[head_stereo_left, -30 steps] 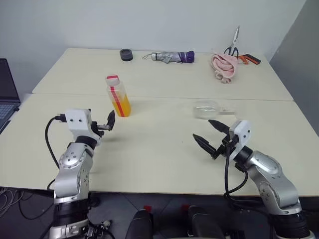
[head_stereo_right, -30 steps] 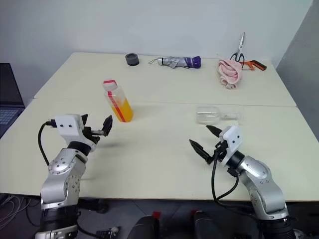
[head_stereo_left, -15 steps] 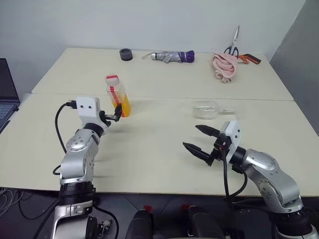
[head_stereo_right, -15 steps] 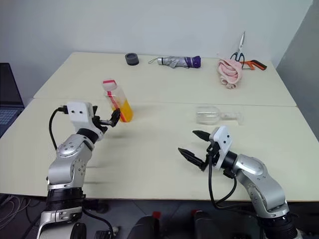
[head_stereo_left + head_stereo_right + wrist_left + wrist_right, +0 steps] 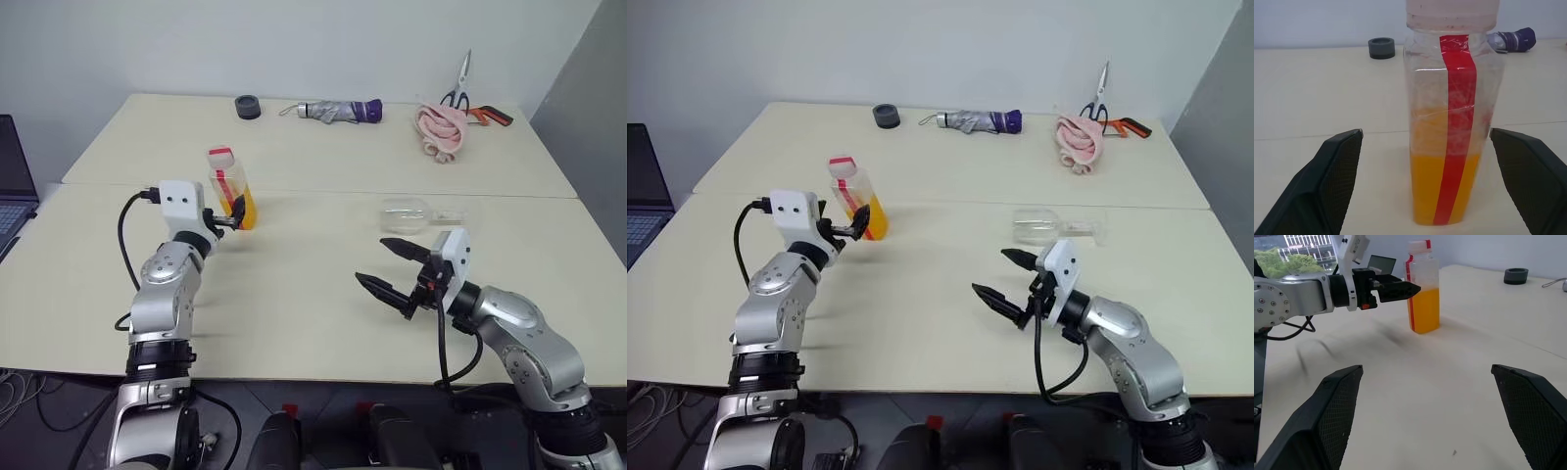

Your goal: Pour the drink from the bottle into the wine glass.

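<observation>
Left wrist view puts the bottle [image 5: 1449, 122], upright on the table [image 5: 313, 284] with the drink [image 5: 1442, 188] filling its lower part, squarely between my left gripper [image 5: 228, 214] fingers, which have moved in from a second ago. Jaws spread wide, nothing touched, so the grasp comes next. My right gripper [image 5: 392, 269] hangs agape and empty before the wine glass [image 5: 409, 215], lying on its side.
</observation>
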Robot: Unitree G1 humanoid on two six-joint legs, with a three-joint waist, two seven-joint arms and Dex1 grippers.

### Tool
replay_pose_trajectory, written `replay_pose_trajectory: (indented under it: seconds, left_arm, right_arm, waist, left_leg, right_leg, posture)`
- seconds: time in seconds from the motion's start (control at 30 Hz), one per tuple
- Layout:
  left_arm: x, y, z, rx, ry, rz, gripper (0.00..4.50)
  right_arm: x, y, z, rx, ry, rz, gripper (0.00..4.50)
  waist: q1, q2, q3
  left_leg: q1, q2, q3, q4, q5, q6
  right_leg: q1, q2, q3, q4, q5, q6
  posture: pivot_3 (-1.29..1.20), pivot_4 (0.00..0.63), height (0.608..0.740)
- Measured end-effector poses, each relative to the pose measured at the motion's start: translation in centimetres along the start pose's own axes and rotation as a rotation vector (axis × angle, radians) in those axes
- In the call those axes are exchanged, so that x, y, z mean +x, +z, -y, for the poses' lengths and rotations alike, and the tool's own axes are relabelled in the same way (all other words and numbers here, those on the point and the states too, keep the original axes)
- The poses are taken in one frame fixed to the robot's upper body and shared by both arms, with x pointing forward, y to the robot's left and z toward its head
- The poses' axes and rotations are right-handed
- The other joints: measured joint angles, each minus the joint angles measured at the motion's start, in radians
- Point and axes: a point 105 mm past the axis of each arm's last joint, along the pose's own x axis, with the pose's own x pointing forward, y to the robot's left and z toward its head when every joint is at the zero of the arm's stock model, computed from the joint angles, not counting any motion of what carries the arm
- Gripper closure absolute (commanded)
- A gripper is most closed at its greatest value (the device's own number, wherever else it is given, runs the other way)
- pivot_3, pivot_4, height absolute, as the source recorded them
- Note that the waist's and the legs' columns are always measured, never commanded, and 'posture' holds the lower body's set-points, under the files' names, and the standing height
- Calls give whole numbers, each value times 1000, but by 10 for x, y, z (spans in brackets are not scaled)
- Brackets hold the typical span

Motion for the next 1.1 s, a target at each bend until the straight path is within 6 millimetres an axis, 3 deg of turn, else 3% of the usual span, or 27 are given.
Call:
replay_pose_trajectory:
  seconds: [0.63,1.1]
  left_arm:
    - [27,12,5,17,-41,25,40]
    - [37,19,12,32,-63,36,40]
  right_arm:
    - [5,5,1,-4,-5,10,0]
    - [5,5,2,-3,-10,10,0]
  waist:
    - [0,0,0]
    - [0,0,0]
  left_leg:
    - [0,0,0,0,0,0]
    - [0,0,0,0,0,0]
  right_leg:
    - [0,0,0,0,0,0]
    - [0,0,0,0,0,0]
  posture:
    - [0,150,740]
    - [0,150,740]
